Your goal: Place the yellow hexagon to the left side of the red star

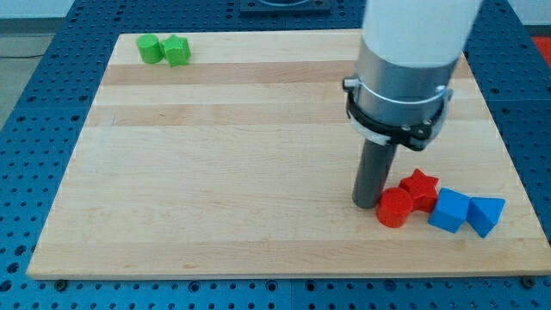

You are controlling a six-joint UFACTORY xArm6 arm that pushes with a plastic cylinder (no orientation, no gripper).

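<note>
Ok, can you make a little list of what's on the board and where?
board: wooden board
top left: two green blocks, touching
bottom right: red cylinder, red star, blue cube, blue triangular block, in a cluster
my tip, just left of the red cylinder
yellow hexagon: not visible

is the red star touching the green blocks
No, the red star sits near the view's bottom right beside the red cylinder, far from the two green blocks at top left.
</note>
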